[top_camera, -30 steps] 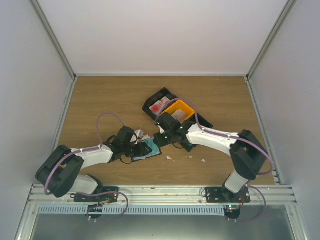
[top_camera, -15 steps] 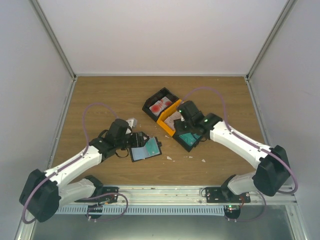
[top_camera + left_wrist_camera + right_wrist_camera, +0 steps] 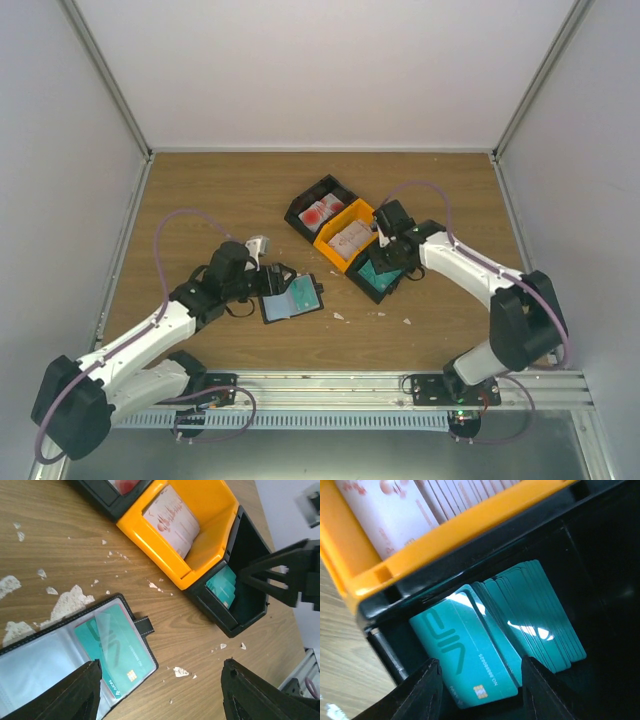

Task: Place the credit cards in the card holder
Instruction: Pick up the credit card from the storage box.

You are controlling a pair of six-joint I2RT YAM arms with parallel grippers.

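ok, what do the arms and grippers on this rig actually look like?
The left arm and right arm match: white link shells between bulky black joint housings. A purple cable loops along each one. The left gripper and right gripper are black, each with two blocky matte fingers. No legible markings.

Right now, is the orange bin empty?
No, the orange bin holds a stack of pale cards with red print.
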